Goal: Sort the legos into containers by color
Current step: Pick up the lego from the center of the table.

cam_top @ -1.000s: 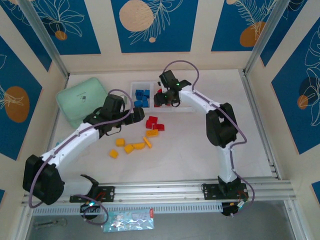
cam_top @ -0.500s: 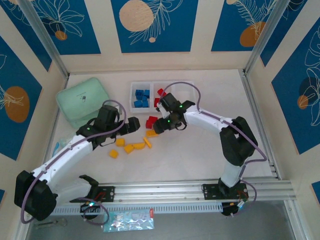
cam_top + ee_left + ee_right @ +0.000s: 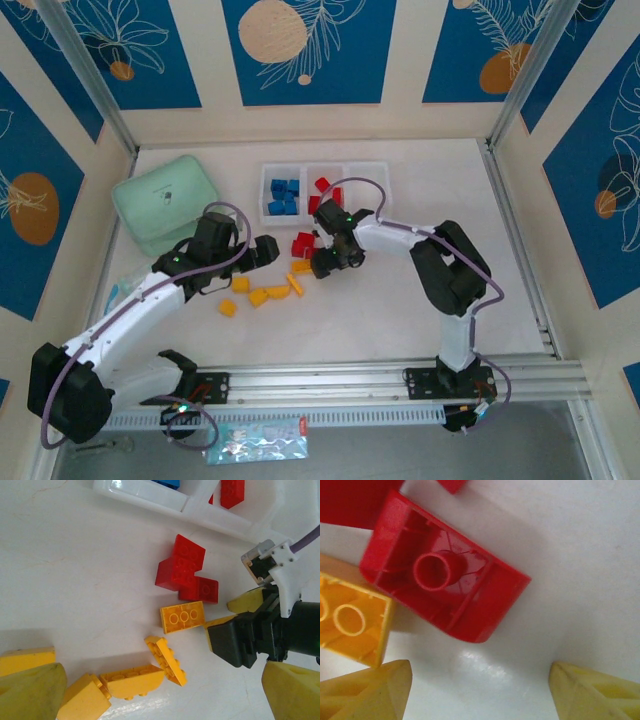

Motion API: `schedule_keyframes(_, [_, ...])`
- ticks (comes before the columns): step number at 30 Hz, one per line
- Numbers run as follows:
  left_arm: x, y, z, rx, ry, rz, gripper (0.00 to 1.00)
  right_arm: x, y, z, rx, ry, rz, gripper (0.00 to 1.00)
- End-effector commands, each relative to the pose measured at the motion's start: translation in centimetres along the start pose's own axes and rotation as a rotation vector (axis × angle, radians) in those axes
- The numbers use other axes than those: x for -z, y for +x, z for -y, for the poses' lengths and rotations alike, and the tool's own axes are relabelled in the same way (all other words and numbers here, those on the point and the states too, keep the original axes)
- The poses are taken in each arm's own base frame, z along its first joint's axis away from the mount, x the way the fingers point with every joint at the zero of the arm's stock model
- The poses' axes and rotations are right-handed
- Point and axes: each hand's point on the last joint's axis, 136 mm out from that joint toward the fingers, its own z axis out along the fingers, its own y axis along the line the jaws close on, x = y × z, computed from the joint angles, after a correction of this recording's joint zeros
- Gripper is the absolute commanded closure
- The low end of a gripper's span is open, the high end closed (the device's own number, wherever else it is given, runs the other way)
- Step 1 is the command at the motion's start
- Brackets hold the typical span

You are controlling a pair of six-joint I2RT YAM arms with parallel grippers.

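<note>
Over the white table (blue-patterned walls around), left gripper and right gripper gape empty.

Brightly, evenly lit from above. Soft shadows beside the small yellow-orange plastic bricks. Glare patch on the glossy white tabletop; slightly blurred there.

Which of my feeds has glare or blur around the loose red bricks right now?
Right wrist view: very close, the red brick slightly soft, a small glare patch on the table just below it. Left wrist view: bricks sharp, the tray rim washed out, its own jaws blurred at the corners. Top external view: even light, faint shadows.
</note>
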Motion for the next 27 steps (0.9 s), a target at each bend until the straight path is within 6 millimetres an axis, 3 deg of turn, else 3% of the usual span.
schedule_keyframes(1, [0.5, -0.3, -0.4, 0.009, -0.013, 0.017, 0.0, 0.0, -2.2, -0.6, 0.051, 0.016, 0.049, 0.26])
schedule_keyframes(12, [1.0, -0.9, -0.4, -0.009, -0.032, 0.036, 0.0, -1.5, -4.5, -1.0, 0.09, 0.038, 0.061, 0.25])
schedule_keyframes(27, [1.3, -1.4, 0.0, -0.02, -0.028, 0.045, 0.0, -1.4, -4.0, -2.8, 0.208, 0.033, 0.059, 0.57])
